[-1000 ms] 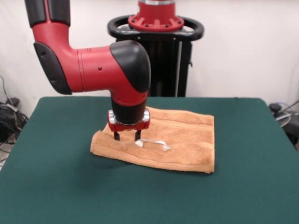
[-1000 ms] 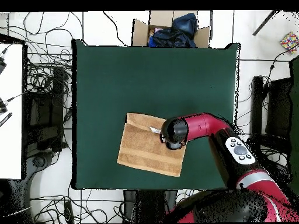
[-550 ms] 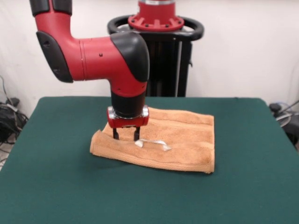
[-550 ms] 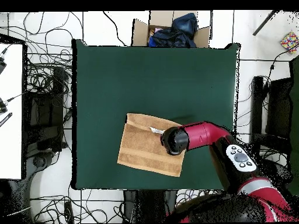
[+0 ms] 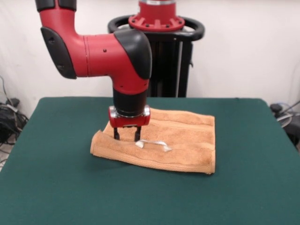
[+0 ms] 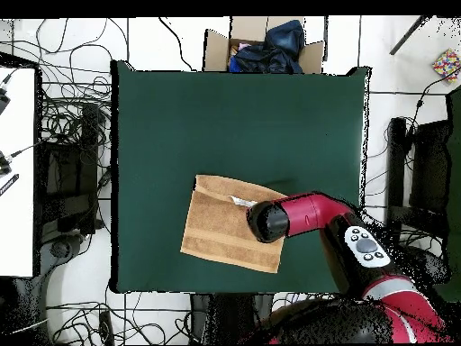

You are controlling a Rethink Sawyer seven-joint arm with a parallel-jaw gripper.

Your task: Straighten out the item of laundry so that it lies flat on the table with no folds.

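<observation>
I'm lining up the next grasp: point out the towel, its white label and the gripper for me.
towel (image 5: pixel 187 145): front view, on the bare terry right of the label.
white label (image 5: pixel 157 144): front view, on the label's middle.
gripper (image 5: pixel 126 135): front view, midway between the two dark fingertips, which stand apart.

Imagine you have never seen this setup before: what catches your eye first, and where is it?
The big red and black arm dominates, reaching down so its claw sits at the folded towel, its two dark fingers apart. The orange-tan towel stands out against the dark green table, doubled over along its near edge, with a small white label just beside the claw. From overhead, the towel lies toward the table's robot-side edge.
</observation>
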